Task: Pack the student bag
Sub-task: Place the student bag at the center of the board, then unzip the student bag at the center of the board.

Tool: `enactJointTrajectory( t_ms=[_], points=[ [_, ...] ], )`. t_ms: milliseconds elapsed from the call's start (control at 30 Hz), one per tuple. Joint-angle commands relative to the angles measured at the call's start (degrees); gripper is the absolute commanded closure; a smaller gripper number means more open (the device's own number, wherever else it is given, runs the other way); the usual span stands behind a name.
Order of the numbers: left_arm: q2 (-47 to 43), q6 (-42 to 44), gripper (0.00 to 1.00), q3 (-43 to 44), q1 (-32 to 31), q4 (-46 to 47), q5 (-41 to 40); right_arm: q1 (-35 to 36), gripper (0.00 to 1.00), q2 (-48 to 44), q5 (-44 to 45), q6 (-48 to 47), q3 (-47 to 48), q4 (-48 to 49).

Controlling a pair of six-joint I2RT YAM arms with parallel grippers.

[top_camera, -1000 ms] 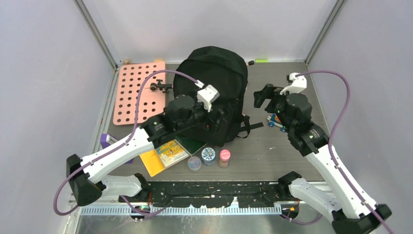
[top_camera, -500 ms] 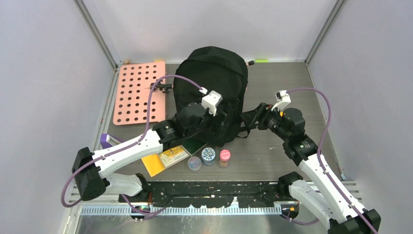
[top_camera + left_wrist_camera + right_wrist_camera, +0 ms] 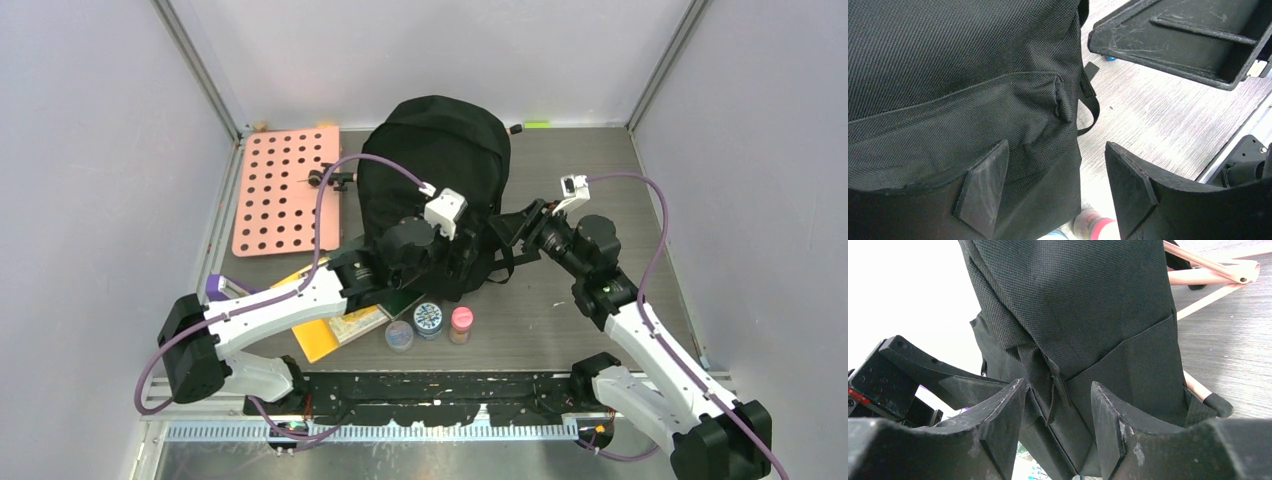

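One large black fabric backpack (image 3: 440, 150) is sitting between two hands, the left hand (image 3: 1055, 170) and right hand (image 3: 1058, 405) both parted astride its edges, neither clenching

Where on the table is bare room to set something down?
Bare: the far right corner between bag and right wall, and the near strip right of the jars. Crowded: in front of the bag, where books and jars lie; pegboard fills the left.
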Motion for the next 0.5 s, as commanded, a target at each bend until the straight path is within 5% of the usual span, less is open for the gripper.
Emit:
enactJointTrajectory(
  t_ms=[0,467],
  points=[
    [1.3,2.2,0.28,3.7,-1.3,4.0,-3.9,-0.3,0.46,0.7,0.4,0.1,-0.4,5.9],
    [4.8,5.5,0.32,7.2,-3.9,4.5,-12.6,-0.2,0.58,2.9,-0.8,-0.5,-1.6,6.6]
  ],
)
